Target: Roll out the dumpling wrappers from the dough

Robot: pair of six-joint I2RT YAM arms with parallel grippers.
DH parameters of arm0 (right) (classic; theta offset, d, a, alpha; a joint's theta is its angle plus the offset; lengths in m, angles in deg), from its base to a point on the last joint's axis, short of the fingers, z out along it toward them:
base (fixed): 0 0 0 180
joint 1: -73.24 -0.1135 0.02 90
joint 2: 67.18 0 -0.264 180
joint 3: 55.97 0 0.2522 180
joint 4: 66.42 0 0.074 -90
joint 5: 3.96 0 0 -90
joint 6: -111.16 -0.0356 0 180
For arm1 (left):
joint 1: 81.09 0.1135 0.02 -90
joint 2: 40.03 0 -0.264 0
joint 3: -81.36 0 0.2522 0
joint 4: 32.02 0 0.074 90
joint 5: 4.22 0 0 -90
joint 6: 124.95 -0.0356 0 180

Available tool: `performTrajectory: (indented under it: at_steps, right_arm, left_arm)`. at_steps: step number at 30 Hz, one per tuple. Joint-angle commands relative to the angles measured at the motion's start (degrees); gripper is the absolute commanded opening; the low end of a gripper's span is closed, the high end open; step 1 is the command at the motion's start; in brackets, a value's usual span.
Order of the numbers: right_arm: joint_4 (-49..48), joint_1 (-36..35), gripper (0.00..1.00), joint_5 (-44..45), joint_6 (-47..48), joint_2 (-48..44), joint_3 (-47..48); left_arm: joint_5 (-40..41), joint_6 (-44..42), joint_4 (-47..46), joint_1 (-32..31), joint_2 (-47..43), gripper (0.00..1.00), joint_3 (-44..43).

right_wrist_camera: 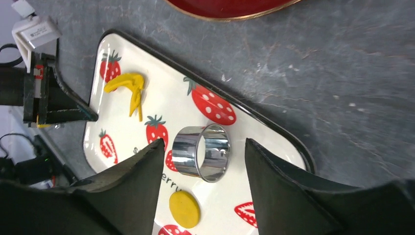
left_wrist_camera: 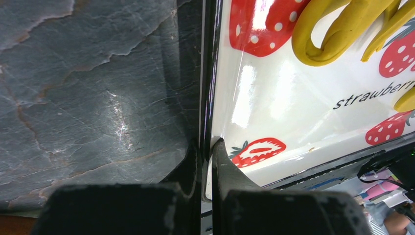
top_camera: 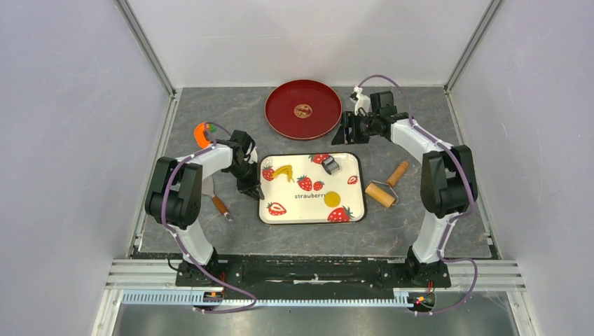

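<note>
The dumpling wrapper point(top_camera: 332, 198) is a small flat yellow disc on the strawberry-print tray point(top_camera: 312, 213), right of centre; it also shows in the right wrist view point(right_wrist_camera: 184, 209). A curved yellow dough scrap point(top_camera: 282, 172) lies at the tray's upper left. A metal ring cutter point(top_camera: 330, 166) lies on its side on the tray point(right_wrist_camera: 201, 152). My left gripper point(top_camera: 250, 183) is shut on the tray's left rim point(left_wrist_camera: 206, 161). My right gripper point(top_camera: 343, 129) is open and empty, held above the table beyond the tray's far edge, with the ring between its fingers in its wrist view point(right_wrist_camera: 204, 143).
A red plate point(top_camera: 303, 108) sits at the back centre. A wooden roller with a wire frame and a wooden handle lies right of the tray. A wooden-handled scraper point(top_camera: 217, 199) and an orange object point(top_camera: 203, 133) lie on the left. White walls enclose the table.
</note>
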Motion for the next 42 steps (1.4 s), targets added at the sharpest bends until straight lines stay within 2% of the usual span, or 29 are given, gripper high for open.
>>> performTrajectory:
  at_steps: [1, 7, 15, 22, 28, 30, 33, 37, 42]
  right_arm:
    - [-1.44, -0.27, 0.6, -8.84, -1.73, 3.88, 0.09]
    - [-0.82, -0.31, 0.52, -11.43, -1.91, 7.04, -1.15]
    - [0.66, -0.54, 0.41, -13.93, -0.11, 6.12, -4.67]
    - [0.36, -0.95, 0.23, -15.26, -0.29, 4.96, -7.59]
    - [0.07, -1.01, 0.07, -15.95, -1.24, 4.22, -6.7]
    - [0.38, -1.03, 0.05, -16.13, -1.48, 3.86, -5.88]
    - [1.16, -1.02, 0.07, -15.99, -1.38, 3.05, -5.05]
    - [1.52, -0.97, 0.28, -14.83, -1.09, 0.84, -5.76]
    - [1.76, -0.31, 0.41, -13.32, -0.49, -2.2, -8.07]
  left_arm:
    - [6.36, -4.21, -0.21, -1.47, 2.22, 0.02, 1.71]
    - [6.37, -4.21, -0.29, -1.48, 2.13, 0.02, 1.91]
    - [6.48, -4.12, -0.21, -1.47, 2.04, 0.02, 2.09]
    - [6.7, -3.95, -0.21, -1.46, 2.3, 0.02, 1.83]
    - [6.73, -3.86, -0.21, -1.48, 2.22, 0.02, 1.92]
    - [6.68, -3.92, -0.25, -1.47, 2.22, 0.02, 1.88]
    - [6.68, -3.91, -0.21, -1.43, 2.22, 0.02, 1.92]
    - [6.67, -3.96, -0.26, -1.45, 2.13, 0.02, 1.96]
    - [6.7, -3.95, -0.31, -1.47, 2.15, 0.02, 2.0]
